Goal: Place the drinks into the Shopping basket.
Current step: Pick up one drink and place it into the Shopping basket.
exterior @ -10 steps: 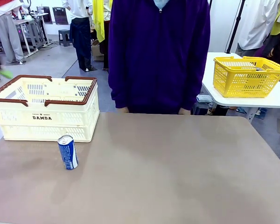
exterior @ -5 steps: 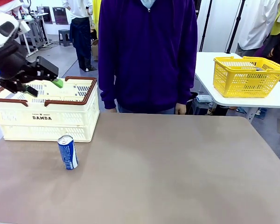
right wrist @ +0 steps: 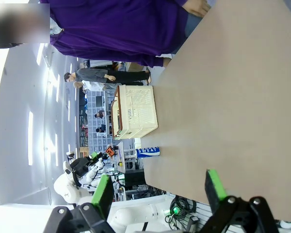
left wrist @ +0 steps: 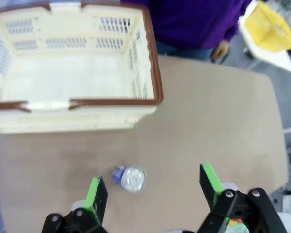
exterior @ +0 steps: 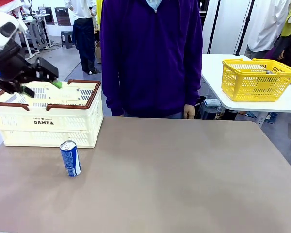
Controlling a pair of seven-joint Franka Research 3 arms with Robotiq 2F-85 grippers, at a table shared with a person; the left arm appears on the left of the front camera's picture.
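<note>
so, left gripper (exterior: pixel 42 87) (left wrist: pixel 152 182): hangs high over the table on the robot's side of the basket, fingers spread wide, nothing between them
right gripper (right wrist: pixel 159 184): out past the table's right edge, fingers released, gripping nothing
blue can (exterior: pixel 71 158) (left wrist: pixel 129 178) (right wrist: pixel 148 152): upright on the table near its left edge, just on the robot's side of the basket's near wall, by that wall's right end, apart from both grippers
basket (exterior: pixel 43 121) (left wrist: pixel 155 73) (right wrist: pixel 136 114): at the table's far left corner, brown rim up; its inside is in clear sight in the left wrist view, and it is empty
table (exterior: pixel 184 174): brown top
person (exterior: pixel 153 53): in a purple top at the far edge, one hand (exterior: pixel 189 111) hanging just above that edge
yellow basket (exterior: pixel 257 77): on a white side table (exterior: pixel 286 104) beyond the far right corner
</note>
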